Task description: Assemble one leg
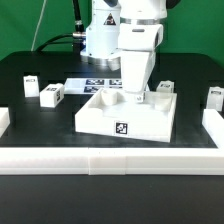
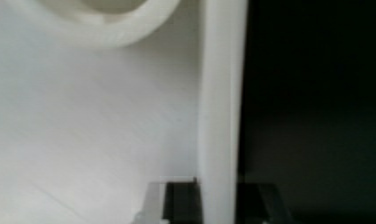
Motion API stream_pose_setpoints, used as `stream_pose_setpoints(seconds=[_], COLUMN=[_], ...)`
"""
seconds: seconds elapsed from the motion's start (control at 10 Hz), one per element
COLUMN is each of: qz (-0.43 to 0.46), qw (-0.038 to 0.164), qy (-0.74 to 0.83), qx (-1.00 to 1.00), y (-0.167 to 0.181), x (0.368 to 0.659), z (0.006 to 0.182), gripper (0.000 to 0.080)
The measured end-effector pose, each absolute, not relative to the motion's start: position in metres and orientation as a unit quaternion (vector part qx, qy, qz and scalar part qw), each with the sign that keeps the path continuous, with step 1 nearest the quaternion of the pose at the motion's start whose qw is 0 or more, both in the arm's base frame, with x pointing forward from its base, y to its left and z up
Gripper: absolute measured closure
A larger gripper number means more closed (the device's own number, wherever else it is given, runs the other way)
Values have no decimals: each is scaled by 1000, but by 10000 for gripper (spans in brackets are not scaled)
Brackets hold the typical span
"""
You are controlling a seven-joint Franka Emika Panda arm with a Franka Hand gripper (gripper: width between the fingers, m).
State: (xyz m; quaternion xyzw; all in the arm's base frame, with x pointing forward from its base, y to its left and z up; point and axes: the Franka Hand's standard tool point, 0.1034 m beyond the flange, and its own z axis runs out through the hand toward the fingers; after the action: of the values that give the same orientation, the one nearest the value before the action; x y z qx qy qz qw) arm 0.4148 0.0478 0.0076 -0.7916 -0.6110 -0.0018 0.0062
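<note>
The large white square tray-like part (image 1: pixel 128 118) lies in the middle of the black table, with a marker tag on its front wall. My gripper (image 1: pixel 134 96) reaches straight down onto its far wall. In the wrist view the gripper (image 2: pixel 217 192) straddles that thin white wall (image 2: pixel 220 100), with one dark finger (image 2: pixel 181 203) on each side and touching it. A round corner hole (image 2: pixel 100 12) shows beside the wall. Small white tagged legs stand apart: two at the exterior view's left (image 1: pixel 30 85) (image 1: pixel 52 95), one behind the tray (image 1: pixel 165 87), and one at the right (image 1: pixel 214 97).
The marker board (image 1: pixel 95 84) lies flat behind the tray near the robot's base. A low white barrier (image 1: pixel 110 160) runs along the table's front edge and turns up both sides (image 1: pixel 4 118).
</note>
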Motion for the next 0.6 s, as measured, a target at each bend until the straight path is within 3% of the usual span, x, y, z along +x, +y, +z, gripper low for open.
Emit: stream_pose_setpoints(seconds=[0.4, 0.6], qz=[-2, -3], qw=[6, 3], qy=[-612, -640], qx=[-791, -768], y=[48, 46], x=[415, 433], z=[8, 8], gripper=[742, 742])
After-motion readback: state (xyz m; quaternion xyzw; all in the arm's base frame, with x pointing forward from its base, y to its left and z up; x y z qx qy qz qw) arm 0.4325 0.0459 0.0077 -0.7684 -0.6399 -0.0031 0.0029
